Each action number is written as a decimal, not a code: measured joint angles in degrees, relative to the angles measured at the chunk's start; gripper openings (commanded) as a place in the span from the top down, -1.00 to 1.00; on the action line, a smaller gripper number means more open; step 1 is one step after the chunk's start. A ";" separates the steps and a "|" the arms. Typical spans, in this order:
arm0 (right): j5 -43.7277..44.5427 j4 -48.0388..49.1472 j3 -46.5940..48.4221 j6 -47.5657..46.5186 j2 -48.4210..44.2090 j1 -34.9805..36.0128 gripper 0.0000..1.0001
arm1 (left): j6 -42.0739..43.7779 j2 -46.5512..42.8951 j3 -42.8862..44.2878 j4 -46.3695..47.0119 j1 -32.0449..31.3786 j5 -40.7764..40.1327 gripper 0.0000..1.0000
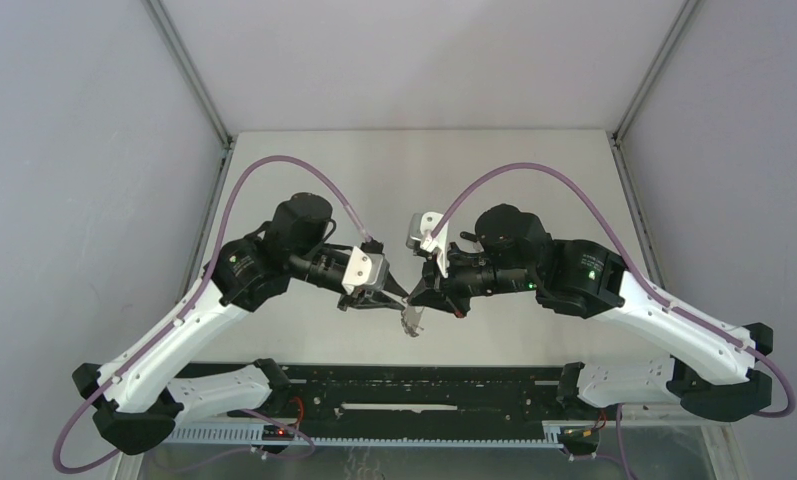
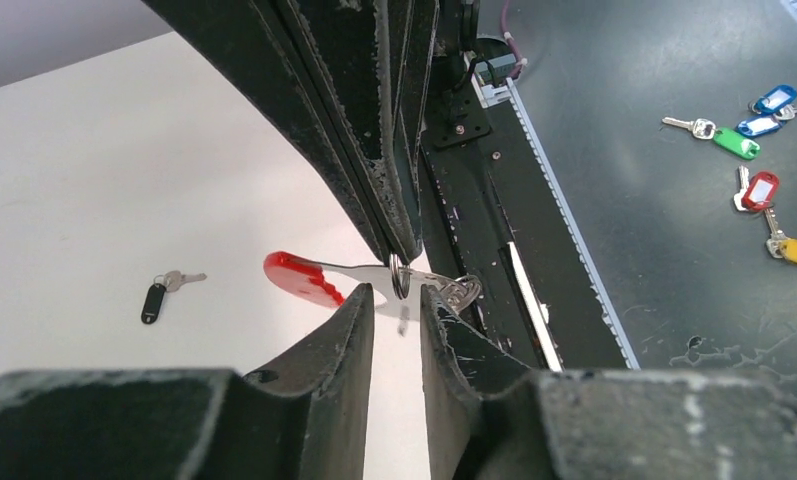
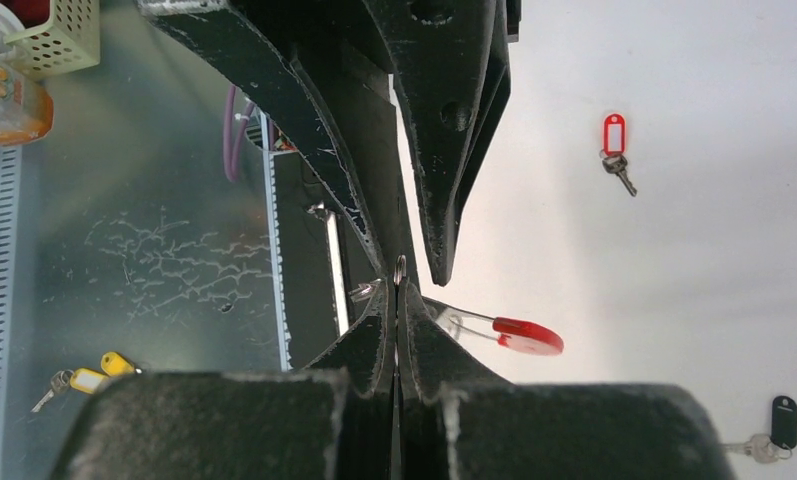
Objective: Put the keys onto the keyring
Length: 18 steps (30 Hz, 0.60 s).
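Right gripper (image 3: 397, 296) pinched the keyring (image 3: 526, 337) (by a small loop (image 3: 400, 268)); left gripper (image 2: 395, 296), jaws slightly parted, straddled that loop.

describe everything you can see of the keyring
The keyring is a loop with a glossy red plastic-looking arc at one end and a flat silver-grey metal part carrying small metal loops at the other. It is held in the air, roughly level, above the near part of the white table. The right end effector, shut, pinches one thin ring on it. The left end effector's fingers stand either side of the silver part; whether they clamp it is unclear.
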 measured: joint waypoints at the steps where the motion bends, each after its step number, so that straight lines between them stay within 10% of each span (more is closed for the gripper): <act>1: 0.02 0.00 0.00 0.00 0.00 0.00 1.00 | -0.07 0.00 0.00 0.04 0.00 0.00 0.48; 18: 1.01 0.00 0.00 -0.09 1.38 -0.20 1.00 | -0.72 0.11 0.00 1.03 -0.04 -0.87 0.99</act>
